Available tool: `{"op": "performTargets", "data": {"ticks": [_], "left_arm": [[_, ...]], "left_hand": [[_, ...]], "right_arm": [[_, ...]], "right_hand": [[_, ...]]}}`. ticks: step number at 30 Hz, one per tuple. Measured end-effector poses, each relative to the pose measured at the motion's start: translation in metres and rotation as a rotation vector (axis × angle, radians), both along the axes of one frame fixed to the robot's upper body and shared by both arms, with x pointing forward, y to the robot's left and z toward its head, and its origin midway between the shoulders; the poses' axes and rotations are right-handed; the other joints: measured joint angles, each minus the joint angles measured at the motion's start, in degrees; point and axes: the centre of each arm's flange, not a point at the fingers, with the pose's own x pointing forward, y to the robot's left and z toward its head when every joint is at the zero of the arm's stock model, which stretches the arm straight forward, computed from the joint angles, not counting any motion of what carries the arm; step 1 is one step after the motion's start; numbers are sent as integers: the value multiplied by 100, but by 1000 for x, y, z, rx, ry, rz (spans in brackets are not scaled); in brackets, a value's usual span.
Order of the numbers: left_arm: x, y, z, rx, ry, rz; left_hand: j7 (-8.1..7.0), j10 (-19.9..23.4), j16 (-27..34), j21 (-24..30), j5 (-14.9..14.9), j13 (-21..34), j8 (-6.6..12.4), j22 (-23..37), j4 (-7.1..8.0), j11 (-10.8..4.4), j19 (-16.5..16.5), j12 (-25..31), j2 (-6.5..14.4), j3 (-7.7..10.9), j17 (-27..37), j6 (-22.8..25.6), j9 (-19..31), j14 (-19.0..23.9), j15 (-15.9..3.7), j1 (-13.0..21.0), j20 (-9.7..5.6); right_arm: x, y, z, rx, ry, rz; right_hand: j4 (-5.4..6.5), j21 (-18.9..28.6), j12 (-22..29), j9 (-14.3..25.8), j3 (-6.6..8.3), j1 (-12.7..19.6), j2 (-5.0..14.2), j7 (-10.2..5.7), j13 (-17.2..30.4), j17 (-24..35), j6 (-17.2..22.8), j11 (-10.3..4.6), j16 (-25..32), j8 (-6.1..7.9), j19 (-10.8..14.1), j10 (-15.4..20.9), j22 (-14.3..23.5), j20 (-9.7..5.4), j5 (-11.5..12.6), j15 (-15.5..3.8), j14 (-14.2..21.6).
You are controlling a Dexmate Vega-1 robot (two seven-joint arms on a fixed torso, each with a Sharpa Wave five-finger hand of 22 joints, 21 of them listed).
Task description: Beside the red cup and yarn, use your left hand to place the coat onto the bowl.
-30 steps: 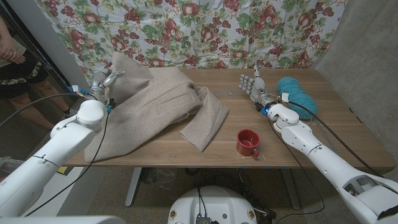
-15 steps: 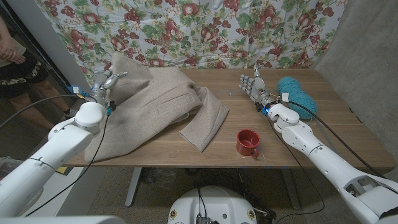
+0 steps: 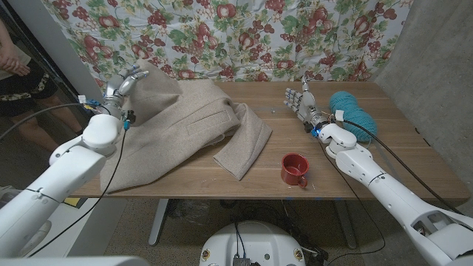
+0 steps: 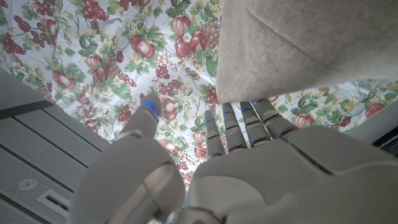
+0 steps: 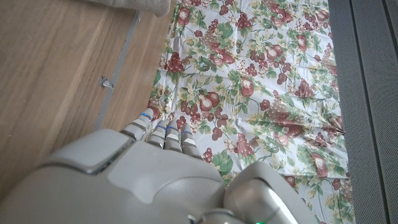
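Note:
The beige coat (image 3: 185, 129) lies spread over the table's left half, one sleeve reaching toward the middle. It humps up at the back left, and whatever is under it is hidden. My left hand (image 3: 124, 83) is raised at that hump's far-left edge with its fingers apart and nothing in them. In the left wrist view the fingers (image 4: 242, 124) reach straight toward the coat (image 4: 292, 43). The red cup (image 3: 294, 170) stands near the front edge, right of the sleeve. The teal yarn (image 3: 352, 111) lies at the back right. My right hand (image 3: 299, 100) stands upright beside the yarn, fingers apart, empty.
A floral cloth (image 3: 244, 37) hangs behind the wooden table (image 3: 384, 159). A person (image 3: 13, 70) stands at the far left beyond the table. Bare wood shows between the coat, cup and yarn. The right wrist view shows my right hand (image 5: 155, 174) against the floral cloth.
My left hand has lifted up and back from the coat's left edge and spread its fingers. The coat, cup, yarn and right hand have not moved.

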Motion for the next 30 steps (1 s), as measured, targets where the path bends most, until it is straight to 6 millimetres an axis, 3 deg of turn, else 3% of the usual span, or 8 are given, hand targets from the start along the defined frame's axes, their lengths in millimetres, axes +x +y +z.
{"op": "performTargets", "data": {"ticks": [11,30], "left_arm": [[-12,-7,10,16,-61,-5],[-14,-20,21,7,-121,-93]], "left_hand": [[-30,-20,0,-44,0,0,-22,1,-16,-19,-14,0,2,-16,0,30,8,-61,61,-63,55],[-91,0,43,-101,0,1,-66,2,-64,-80,156,45,-16,-63,1,93,27,-38,-3,-89,13]], "right_arm": [[-4,-3,0,2,-5,-3],[-7,-4,0,11,-20,-9]], "right_hand": [[1,0,0,0,-1,0,0,0,0,0,0,0,0,0,0,0,0,0,-35,0,0],[1,0,0,0,-1,0,0,0,0,0,0,0,0,0,0,0,0,0,-33,0,0]]}}
